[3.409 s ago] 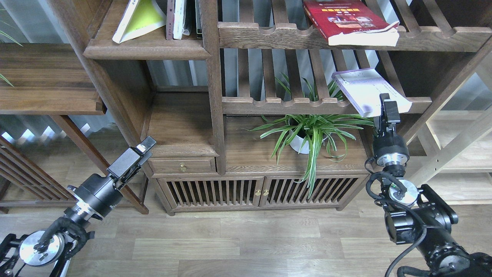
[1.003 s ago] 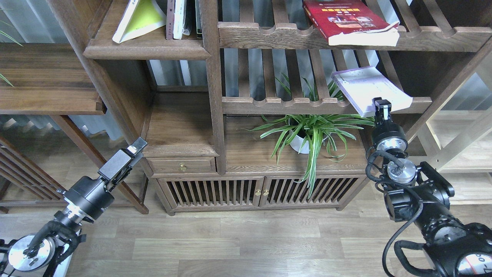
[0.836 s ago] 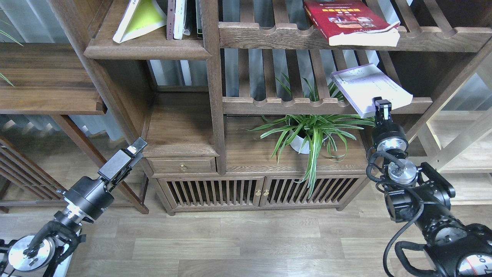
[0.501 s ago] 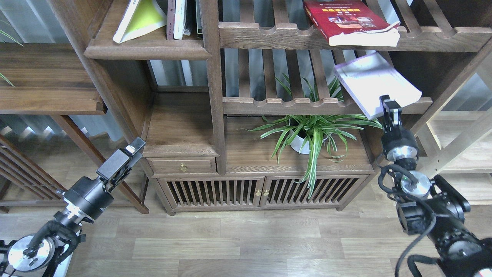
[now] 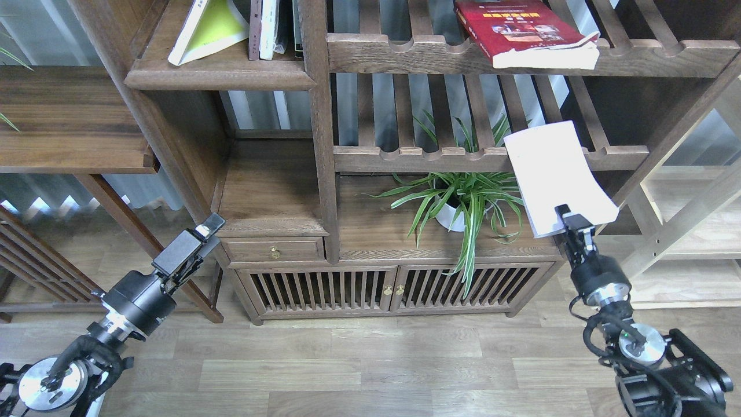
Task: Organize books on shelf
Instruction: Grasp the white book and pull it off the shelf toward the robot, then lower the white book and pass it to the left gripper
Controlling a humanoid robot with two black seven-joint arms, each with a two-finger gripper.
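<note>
My right gripper [image 5: 570,223] is shut on the lower edge of the pale lavender-white book [image 5: 553,174] and holds it in the air, in front of the lower slatted rack, its plain white face toward me. The thick red book [image 5: 521,32] lies flat on the upper slatted rack. The yellow-green book [image 5: 205,29] leans on the dark-brown shelf board [image 5: 220,72] at the top left, beside several upright books [image 5: 272,29]. My left gripper [image 5: 200,237] hangs low at the left, empty, fingers close together.
A potted spider plant [image 5: 463,197] stands on the cabinet top just left of the held book. The lower slatted rack [image 5: 440,156] runs behind it. A light wooden frame [image 5: 683,226] stands at the right. A low cabinet with slatted doors [image 5: 376,284] is below.
My right gripper has pulled the pale book off the lower slatted rack, down and toward me, and tipped it upright. The left arm has barely moved.
</note>
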